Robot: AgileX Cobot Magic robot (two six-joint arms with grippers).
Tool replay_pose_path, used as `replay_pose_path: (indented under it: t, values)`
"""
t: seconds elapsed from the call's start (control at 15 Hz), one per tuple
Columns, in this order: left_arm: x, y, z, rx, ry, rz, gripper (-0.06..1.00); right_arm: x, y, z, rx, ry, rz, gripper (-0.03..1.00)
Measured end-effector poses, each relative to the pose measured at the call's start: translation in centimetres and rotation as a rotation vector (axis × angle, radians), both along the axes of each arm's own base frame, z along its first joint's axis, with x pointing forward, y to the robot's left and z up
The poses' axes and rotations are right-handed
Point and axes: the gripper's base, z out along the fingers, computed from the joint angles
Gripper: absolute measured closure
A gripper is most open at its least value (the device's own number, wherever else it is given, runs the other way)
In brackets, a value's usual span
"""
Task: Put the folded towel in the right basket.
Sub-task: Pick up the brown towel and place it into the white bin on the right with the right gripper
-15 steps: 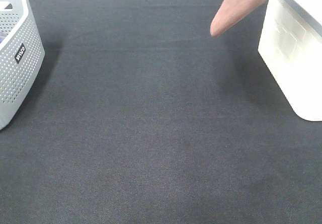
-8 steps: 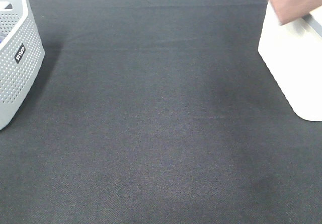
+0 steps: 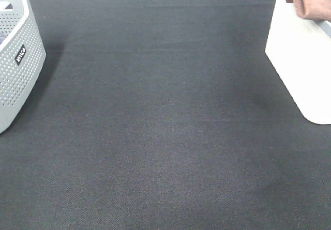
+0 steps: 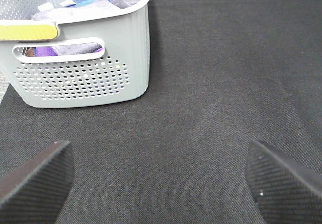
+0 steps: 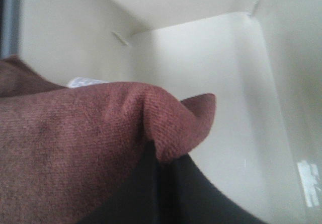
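The folded towel, rust-brown, hangs at the top right edge of the exterior high view, over the rim of the right basket. In the right wrist view the towel fills the near field, pinched between my right gripper's dark fingers, with the white basket's inner walls and floor beneath it. A small white tag shows at its edge. My left gripper is open and empty over the black mat, its fingertips wide apart. Neither gripper shows in the exterior high view.
A grey perforated basket with a black label stands at the left edge; in the left wrist view this grey basket holds several coloured cloths. A black mat covers the table between the two baskets.
The towel has moved right, from over the mat beside the white basket to over its rim and inside it. The left arm has not visibly moved.
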Motion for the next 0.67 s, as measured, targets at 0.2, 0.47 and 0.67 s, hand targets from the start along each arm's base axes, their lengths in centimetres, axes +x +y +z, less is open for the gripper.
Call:
replay_pose_path:
  t: [0.2, 0.47, 0.67]
  values:
    - [0.0, 0.0, 0.0, 0.0, 0.0, 0.0, 0.07, 0.8, -0.7, -1.7, -0.018, 0.03, -0.044, 0.97]
    - [0.0, 0.0, 0.0, 0.0, 0.0, 0.0, 0.07, 1.0, -1.0, -1.8, -0.031, 0.011, -0.069, 0.87]
    - [0.0, 0.0, 0.0, 0.0, 0.0, 0.0, 0.07, 0.9, -1.5, -1.9, -0.068, 0.026, -0.116, 0.53]
